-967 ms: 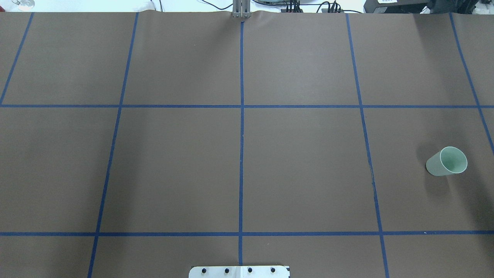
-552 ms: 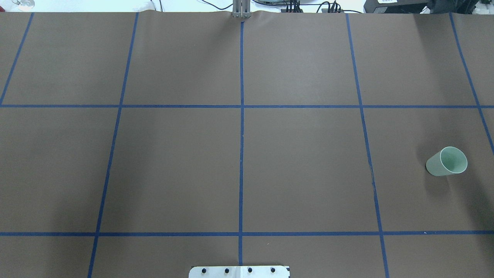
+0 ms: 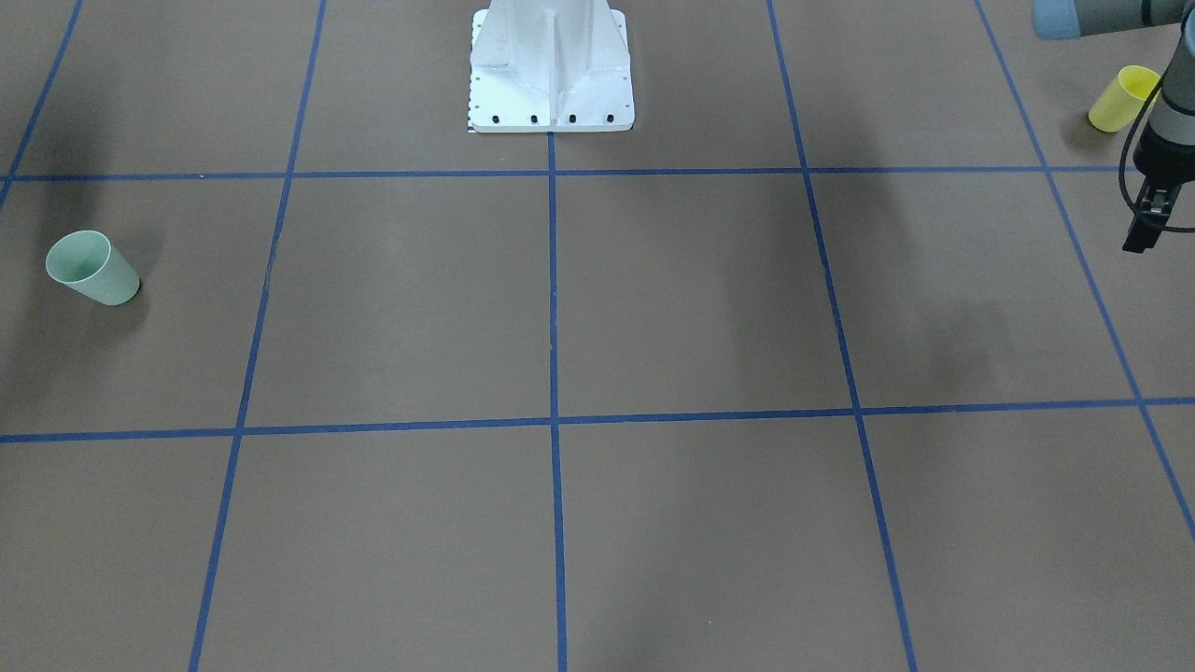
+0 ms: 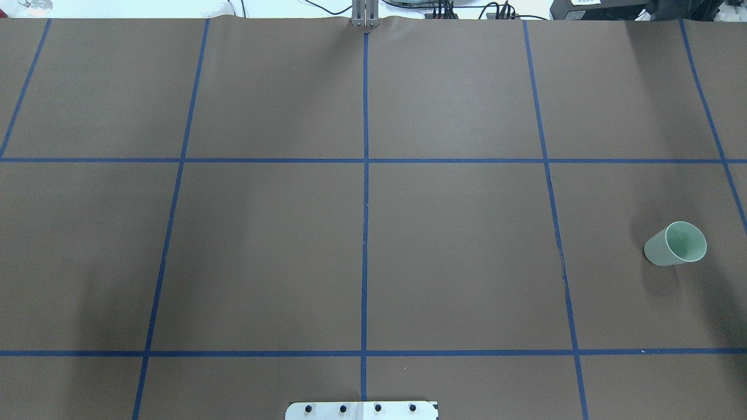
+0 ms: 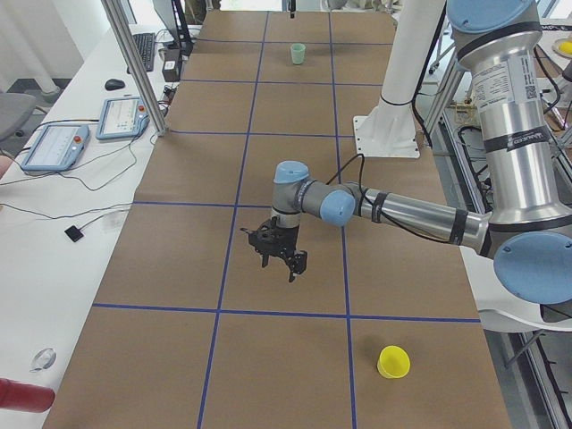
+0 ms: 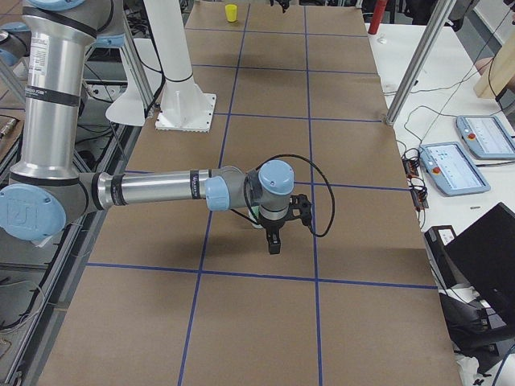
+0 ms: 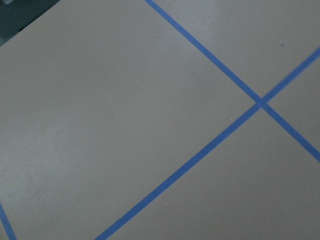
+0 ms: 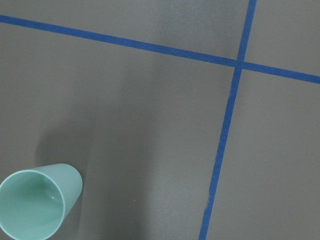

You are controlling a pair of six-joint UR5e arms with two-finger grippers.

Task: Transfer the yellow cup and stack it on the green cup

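The yellow cup [image 3: 1123, 98] stands upright on the brown table near the robot's left end; it also shows in the exterior left view [image 5: 393, 362]. The green cup [image 4: 676, 244] stands upright near the table's right end, and shows in the front view [image 3: 91, 268] and the right wrist view [image 8: 37, 202]. My left gripper [image 5: 279, 268] hangs above the table, well away from the yellow cup, fingers spread and empty; the front view [image 3: 1141, 238] cuts it off at the edge. My right gripper [image 6: 273, 241] hovers close above the green cup; it is open.
Blue tape lines divide the brown table into squares. The white robot base plate [image 3: 551, 65] sits at the table's robot-side middle. Control tablets [image 5: 54, 147] and a metal post [image 5: 134, 67] stand on the white bench beyond the far edge.
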